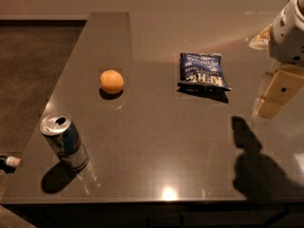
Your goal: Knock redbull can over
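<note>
Here, the pincer (274, 98) hangs at the far right side of the view, well above the dark, glossy table (156, 141), with the arm's white housing rising behind it to the picture's upper right corner. Only a pale beige part of it is visible, angled down toward the tabletop, and I cannot tell whether the pincer is spread or pressed together; it pinches nothing that can be seen. The redbull can (64, 141) stands well apart from the pincer, across nearly the whole width of the table from it and closer to the camera, near the table's front corner. It is upright on its base, its open silver top showing and its blue and silver side facing the viewer, and a dark shadow falls beside it. Between the can and the pincer lie two other things: one orange ball (111, 81), farther back than the can, and one blue snack bag (203, 71), lying flat and nearest the pincer though not touching it. So there is one can, one ball, one bag and one pincer. The arm's shadow (256, 160) falls on the table in front of the pincer. Beyond the can, off the table's edge, sits a small dark item with a pale tip (8, 162), perhaps a bottle.
</note>
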Controlling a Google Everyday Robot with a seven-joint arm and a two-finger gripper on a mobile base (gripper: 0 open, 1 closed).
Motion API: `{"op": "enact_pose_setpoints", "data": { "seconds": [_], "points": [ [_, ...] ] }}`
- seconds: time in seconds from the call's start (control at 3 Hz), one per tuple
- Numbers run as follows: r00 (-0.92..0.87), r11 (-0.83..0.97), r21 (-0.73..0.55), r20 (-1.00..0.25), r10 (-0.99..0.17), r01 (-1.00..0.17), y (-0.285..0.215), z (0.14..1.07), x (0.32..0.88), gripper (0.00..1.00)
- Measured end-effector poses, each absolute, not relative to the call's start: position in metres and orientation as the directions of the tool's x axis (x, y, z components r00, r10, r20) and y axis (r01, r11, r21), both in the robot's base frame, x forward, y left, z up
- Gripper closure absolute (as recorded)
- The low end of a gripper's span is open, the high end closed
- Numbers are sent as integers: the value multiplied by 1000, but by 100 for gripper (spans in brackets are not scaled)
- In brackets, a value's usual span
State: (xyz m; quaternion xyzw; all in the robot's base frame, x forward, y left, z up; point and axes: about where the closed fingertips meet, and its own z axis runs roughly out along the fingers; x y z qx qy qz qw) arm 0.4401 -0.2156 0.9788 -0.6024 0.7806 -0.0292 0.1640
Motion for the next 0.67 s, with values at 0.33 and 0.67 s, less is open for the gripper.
{"op": "enact_pose_setpoints", "data": {
  "seconds": [0.33,0.67],
  "points": [
    [-204,269,-214,-285,-937,-939,-193,984,449,0],
    [-149,234,-167,-408,-901,-958,-111,993,457,0]
  ]
}}
